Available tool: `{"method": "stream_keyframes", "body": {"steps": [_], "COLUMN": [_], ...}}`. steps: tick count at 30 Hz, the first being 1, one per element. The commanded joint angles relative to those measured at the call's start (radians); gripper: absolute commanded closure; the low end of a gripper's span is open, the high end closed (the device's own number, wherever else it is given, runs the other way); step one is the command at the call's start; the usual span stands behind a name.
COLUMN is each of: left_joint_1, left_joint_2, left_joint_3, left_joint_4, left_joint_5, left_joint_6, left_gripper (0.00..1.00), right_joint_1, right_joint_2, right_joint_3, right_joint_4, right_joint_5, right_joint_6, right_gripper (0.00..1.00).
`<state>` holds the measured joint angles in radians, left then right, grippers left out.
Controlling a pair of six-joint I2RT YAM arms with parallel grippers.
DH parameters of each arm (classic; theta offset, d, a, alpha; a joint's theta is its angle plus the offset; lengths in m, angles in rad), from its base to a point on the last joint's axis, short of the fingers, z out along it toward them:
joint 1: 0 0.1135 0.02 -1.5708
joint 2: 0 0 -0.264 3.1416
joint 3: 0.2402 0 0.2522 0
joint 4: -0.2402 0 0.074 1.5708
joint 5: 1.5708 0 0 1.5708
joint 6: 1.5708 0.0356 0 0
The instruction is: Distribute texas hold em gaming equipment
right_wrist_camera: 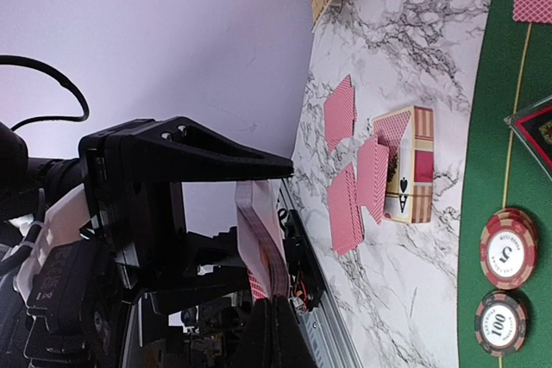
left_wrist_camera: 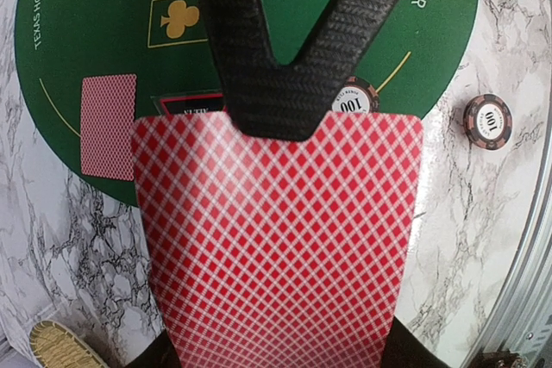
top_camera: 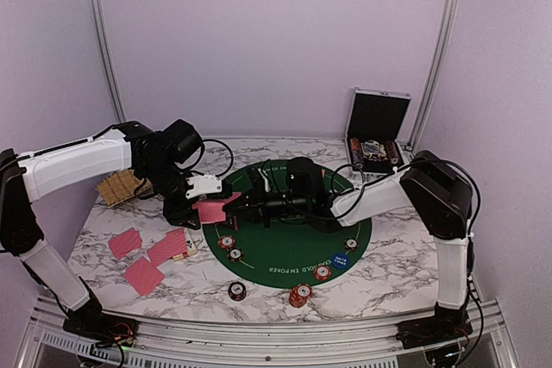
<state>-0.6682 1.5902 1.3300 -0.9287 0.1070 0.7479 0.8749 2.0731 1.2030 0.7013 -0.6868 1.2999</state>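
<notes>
Playing cards [left_wrist_camera: 276, 247] with red lattice backs are held as a deck in the left gripper [top_camera: 208, 207], which is closed on the deck's sides over the left edge of the green poker mat [top_camera: 278, 249]. A black carbon-fibre finger [left_wrist_camera: 276, 84] of the right gripper [top_camera: 236, 204] is laid across the top edge of the deck. Whether that gripper is pinching or only touching cannot be told. A single card [left_wrist_camera: 108, 125] is laid face down on the left part of the mat. Loose face-down cards [top_camera: 143, 275] and a card box [right_wrist_camera: 412, 164] are seen on the marble left of the mat. Striped chips [top_camera: 226, 242] are set along the mat's near rim, and a dark chip and a stack of red chips [top_camera: 299, 296] are on the marble just in front of it. A blue disc [top_camera: 342, 258] is seen on the near right part of the mat.
</notes>
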Motion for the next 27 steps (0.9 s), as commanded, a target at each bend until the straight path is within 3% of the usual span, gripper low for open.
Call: {"method": "stream_keyframes", "body": {"steps": [1,5,17,19,21,23,27], "left_joint_1": [0.004,0.004,0.005,0.004,0.004,0.004,0.004], "left_joint_2": [-0.006,-0.012,-0.014,-0.008,-0.004,-0.003,0.001], "left_joint_3": [-0.013,-0.024,-0.025,-0.015,-0.002,0.009,0.020], "left_joint_4": [-0.050,-0.049,-0.051,-0.050,-0.051,-0.051,-0.051], "left_joint_5": [-0.014,-0.020,-0.009,-0.001,0.003,0.007,0.017], "left_joint_6": [0.011,0.018,0.018,0.013,0.004,0.000,-0.009], "left_gripper": [0.40,0.40,0.40,0.40,0.40,0.40,0.40], "right_joint_1": [-0.033,-0.076,-0.241,-0.219,-0.180,-0.138,-0.085], "right_joint_2": [-0.041,-0.101,-0.302,-0.294,-0.276,-0.244,-0.161], "right_joint_3": [-0.028,-0.119,-0.397,-0.367,-0.302,-0.237,-0.151], "right_joint_4": [0.066,0.084,-0.082,-0.073,-0.082,-0.090,-0.035], "right_joint_5": [-0.017,-0.028,-0.095,-0.099,-0.098,-0.097,-0.109], "right_joint_6": [0.052,0.046,-0.113,-0.116,-0.131,-0.134,-0.087], "right_gripper": [1.00,1.00,0.99,0.76,0.61,0.55,0.54]}}
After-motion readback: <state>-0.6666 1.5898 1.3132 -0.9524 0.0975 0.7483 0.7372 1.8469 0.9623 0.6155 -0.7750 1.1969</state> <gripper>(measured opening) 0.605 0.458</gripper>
